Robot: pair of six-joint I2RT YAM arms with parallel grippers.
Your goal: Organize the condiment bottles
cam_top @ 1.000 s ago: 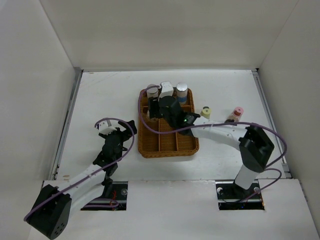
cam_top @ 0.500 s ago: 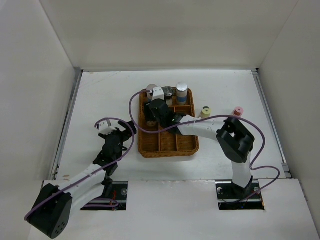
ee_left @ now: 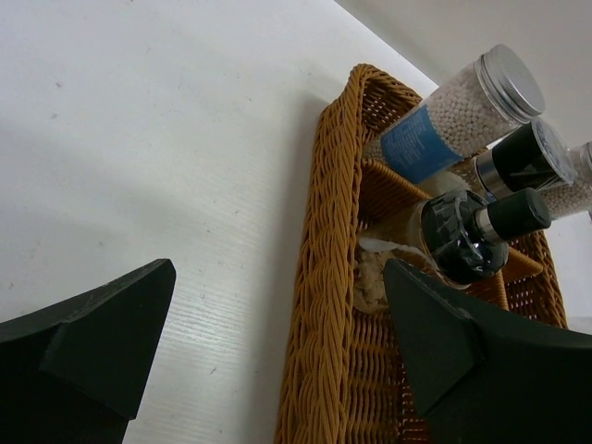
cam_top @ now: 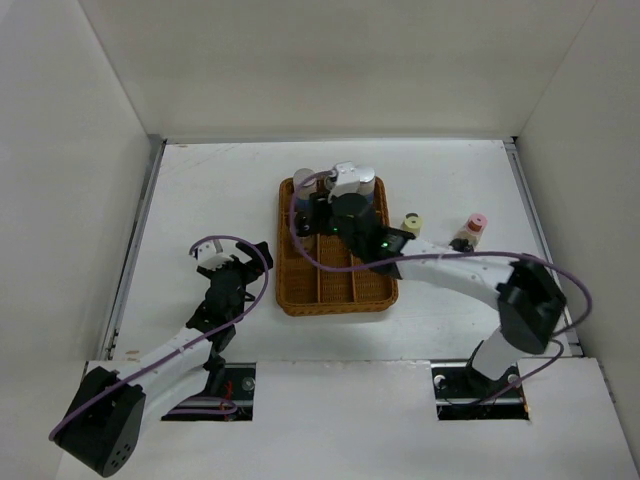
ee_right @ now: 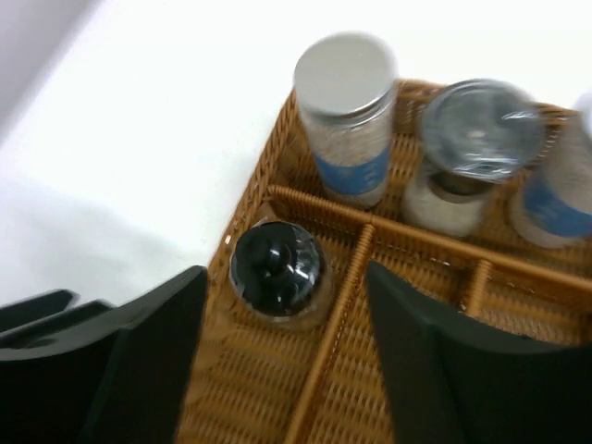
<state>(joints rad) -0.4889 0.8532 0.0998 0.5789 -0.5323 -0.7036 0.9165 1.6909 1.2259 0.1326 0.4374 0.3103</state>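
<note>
The brown wicker tray (cam_top: 338,287) holds a silver-capped white bottle with a blue band (ee_right: 347,116), a clear-topped bottle (ee_right: 474,143) and a second blue-banded bottle (ee_right: 562,190) along its far row. A dark-capped bottle (ee_right: 277,267) stands in the left compartment. My right gripper (ee_right: 282,277) hangs open above it, not touching; from above, the right gripper (cam_top: 318,212) is over the tray's far left. A cream-capped bottle (cam_top: 411,222) and a pink-capped bottle (cam_top: 476,222) stand on the table right of the tray. My left gripper (cam_top: 235,265) is open and empty, left of the tray.
The left wrist view shows the tray's left rim (ee_left: 331,277) close in front of the left gripper (ee_left: 277,277), with the bottles (ee_left: 460,113) leaning behind it. White walls close in the table on three sides. A purple cable (cam_top: 300,245) loops over the tray.
My right gripper is about where it was a moment ago and stands open above a dark-capped bottle in the left compartment. The left arm has not moved.
</note>
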